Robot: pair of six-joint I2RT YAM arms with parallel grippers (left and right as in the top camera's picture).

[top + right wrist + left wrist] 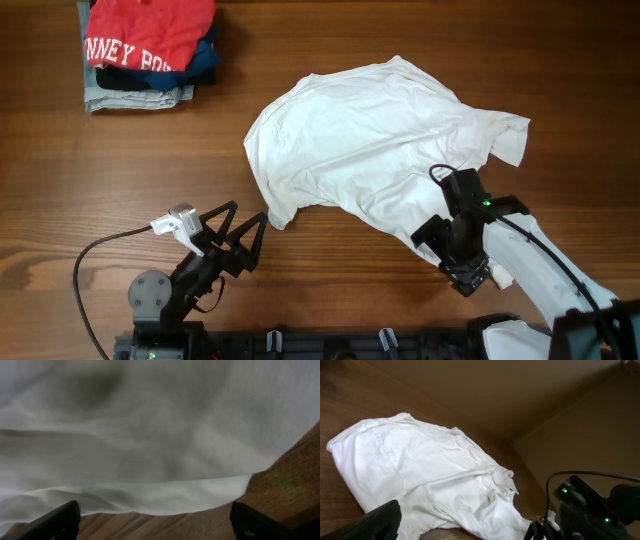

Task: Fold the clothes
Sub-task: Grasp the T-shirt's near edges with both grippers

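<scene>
The white T-shirt (370,140) lies crumpled on the wooden table, right of centre. My left gripper (245,235) is open and empty, just short of the shirt's lower left corner. In the left wrist view the shirt (435,475) lies ahead between the spread fingers (455,532). My right gripper (432,235) is at the shirt's lower right edge. In the right wrist view its fingers (157,527) are wide open with nothing between them, and the shirt's hem (150,490) lies just beyond them on the wood. No tag or striped patch shows.
A stack of folded garments (150,50), red with white lettering on top of navy and pale blue, sits at the back left. The right arm (590,515) shows at the right of the left wrist view. A cable (100,250) trails at the front left.
</scene>
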